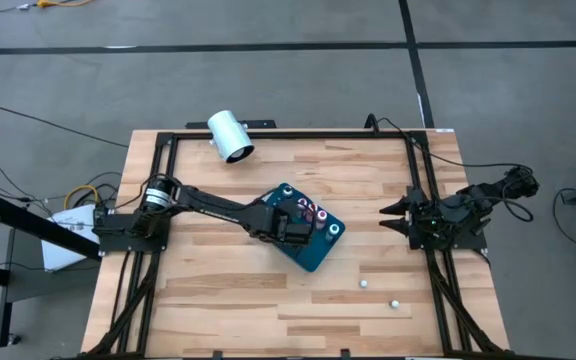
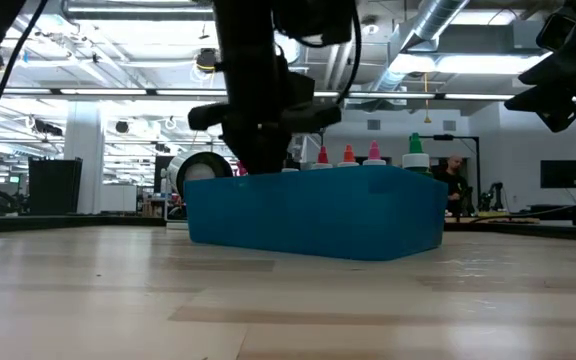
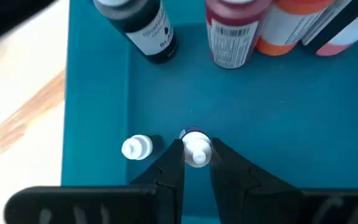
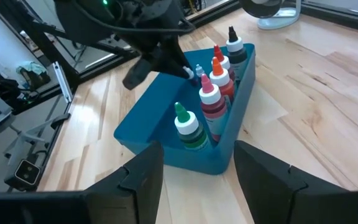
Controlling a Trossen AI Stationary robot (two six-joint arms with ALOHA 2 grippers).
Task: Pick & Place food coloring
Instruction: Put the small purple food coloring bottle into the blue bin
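At frame centre, the left hand (image 3: 196, 163) pinches a food coloring bottle (image 3: 195, 148) inside the teal tray (image 1: 306, 256); lifting straight up should avoid toppling neighbouring bottles. The right hand (image 1: 388, 214), spread, waits at right.

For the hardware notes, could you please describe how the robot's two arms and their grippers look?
Both arms are dark, nearly black, built of jointed segments on black frame mounts. The left arm has a silvery ring at its base joint. Each gripper, left and right, ends in two dark angular fingers tapering to tips. Black cables trail from the right arm.
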